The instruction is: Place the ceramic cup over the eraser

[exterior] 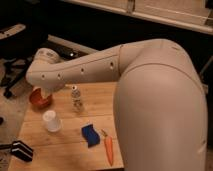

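Observation:
The white ceramic cup (51,121) stands upside down on the left part of the wooden table (65,152). The black eraser with white stripes (20,149) lies at the table's front left corner, apart from the cup. My arm reaches from the right across the table to the left. My gripper (47,91) hangs below the wrist at the back left, over the orange-red bowl (39,99) and behind the cup. It is mostly hidden by the forearm.
A small clear glass (76,98) stands at the table's middle back. A blue sponge-like block (91,136) and an orange carrot (109,149) lie right of the cup. An office chair (12,55) stands on the floor at the far left.

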Motion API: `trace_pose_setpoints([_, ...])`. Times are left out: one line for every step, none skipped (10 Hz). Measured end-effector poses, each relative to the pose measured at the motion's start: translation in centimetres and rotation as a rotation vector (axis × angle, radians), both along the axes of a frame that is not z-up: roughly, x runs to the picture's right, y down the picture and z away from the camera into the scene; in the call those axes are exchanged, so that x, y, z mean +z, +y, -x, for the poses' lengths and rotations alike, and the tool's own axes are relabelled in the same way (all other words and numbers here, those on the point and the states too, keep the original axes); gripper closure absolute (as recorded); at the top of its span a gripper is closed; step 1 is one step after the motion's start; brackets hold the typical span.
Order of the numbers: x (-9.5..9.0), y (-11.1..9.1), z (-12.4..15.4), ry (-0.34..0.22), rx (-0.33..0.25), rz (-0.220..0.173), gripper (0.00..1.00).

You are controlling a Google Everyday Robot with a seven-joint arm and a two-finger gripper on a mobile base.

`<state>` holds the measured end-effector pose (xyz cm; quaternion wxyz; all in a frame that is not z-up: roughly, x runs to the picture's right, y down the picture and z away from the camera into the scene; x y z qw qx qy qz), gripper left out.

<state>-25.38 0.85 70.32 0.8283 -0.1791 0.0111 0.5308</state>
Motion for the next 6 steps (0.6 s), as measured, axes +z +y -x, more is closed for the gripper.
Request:
trace_pose_setpoints([-0.3, 0.4, 0.9, -0.01, -0.042, 0.015, 0.2])
trace_pose_setpoints([-0.1, 1.1, 1.6, -0.006, -0.097, 0.029, 0.2])
trace_pose_setpoints([0.2, 2.0, 2.4, 0.0, -0.144, 0.039, 0.2])
trace_pose_setpoints([0.7, 3.1, 3.1, 0.007, -0.185, 0.05, 0.2])
trace_pose_setpoints([1.4, 4.4, 4.0, 0.008, -0.22, 0.062, 0.2])
trace_pose_setpoints([2.7, 5.6, 4.4, 0.014, -0.241, 0.076, 0.2])
